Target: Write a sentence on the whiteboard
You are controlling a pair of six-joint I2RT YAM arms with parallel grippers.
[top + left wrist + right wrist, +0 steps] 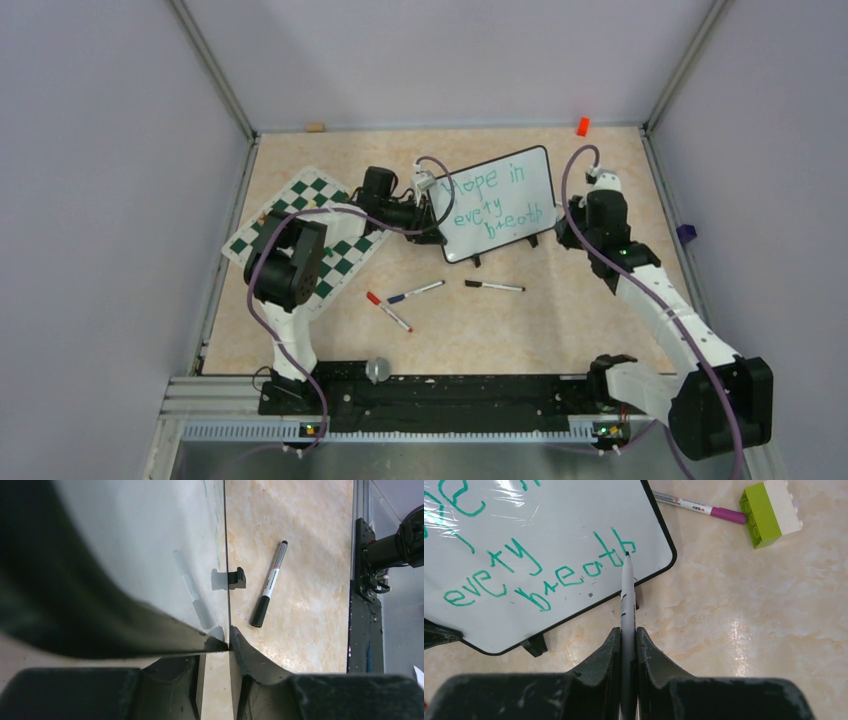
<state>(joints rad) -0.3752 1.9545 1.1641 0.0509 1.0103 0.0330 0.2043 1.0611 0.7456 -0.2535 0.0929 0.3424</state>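
The whiteboard (500,200) stands tilted at the middle back of the table, and the sentence (495,203) "Hope in every breath" runs across it in green over three lines. My left gripper (435,228) is at the board's left edge. In the left wrist view its tips (229,639) pinch the thin black frame of the whiteboard (165,540). My right gripper (627,632) is shut on a white marker (626,595). The marker's green tip rests by the last letter of "breath" in the sentence (574,575) on the whiteboard (549,530).
A green-and-white chessboard mat (310,215) lies under the left arm. Three markers lie in front of the board: red-capped (388,312), blue-capped (415,292) and black (494,286). To the board's right lie a purple-capped marker (701,507) and a green-and-white brick (770,512).
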